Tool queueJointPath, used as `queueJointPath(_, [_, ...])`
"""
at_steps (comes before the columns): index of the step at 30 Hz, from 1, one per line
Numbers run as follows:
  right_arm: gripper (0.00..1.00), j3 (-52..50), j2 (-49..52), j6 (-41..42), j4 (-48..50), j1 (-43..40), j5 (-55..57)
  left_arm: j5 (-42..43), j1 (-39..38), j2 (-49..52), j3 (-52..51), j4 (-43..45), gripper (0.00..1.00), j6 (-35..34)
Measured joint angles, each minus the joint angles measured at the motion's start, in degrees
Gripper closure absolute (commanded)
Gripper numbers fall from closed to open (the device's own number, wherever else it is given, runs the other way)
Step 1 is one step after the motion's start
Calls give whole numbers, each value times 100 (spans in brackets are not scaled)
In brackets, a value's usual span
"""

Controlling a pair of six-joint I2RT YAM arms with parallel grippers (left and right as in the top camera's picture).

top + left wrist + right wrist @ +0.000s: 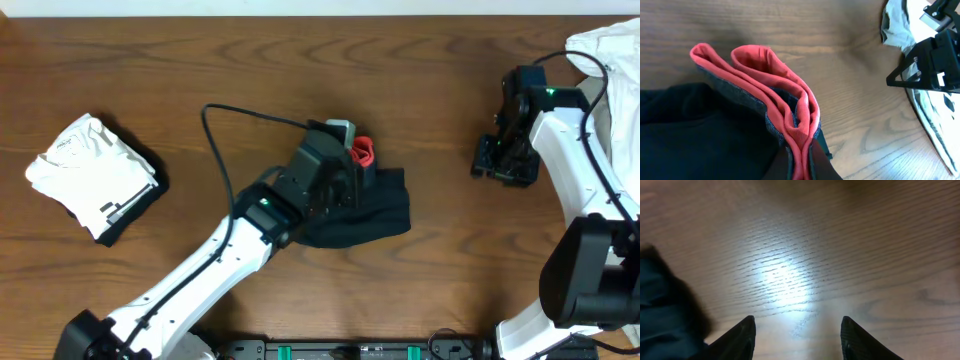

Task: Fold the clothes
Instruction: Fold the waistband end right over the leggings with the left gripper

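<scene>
A dark navy garment point(365, 212) with a red-lined collar point(363, 152) lies at the table's middle. My left gripper point(345, 165) is shut on that red collar; in the left wrist view the red folds point(790, 107) are pinched between the fingers point(801, 165), with dark cloth point(695, 135) to the left. My right gripper point(503, 165) is open and empty at the right, just above bare wood point(799, 325); the dark garment's edge point(665, 315) shows at its left.
A folded white-and-black stack point(95, 177) lies at the far left. A white garment pile point(612, 60) sits at the top right corner, also in the left wrist view point(932, 107). A black cable point(240, 115) loops over the table.
</scene>
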Motion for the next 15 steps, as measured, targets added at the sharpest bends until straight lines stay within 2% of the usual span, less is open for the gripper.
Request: queueJointPath(15, [48,-275,-2,-37,201,0,-236,-807,-481,133,0,398,94,-304])
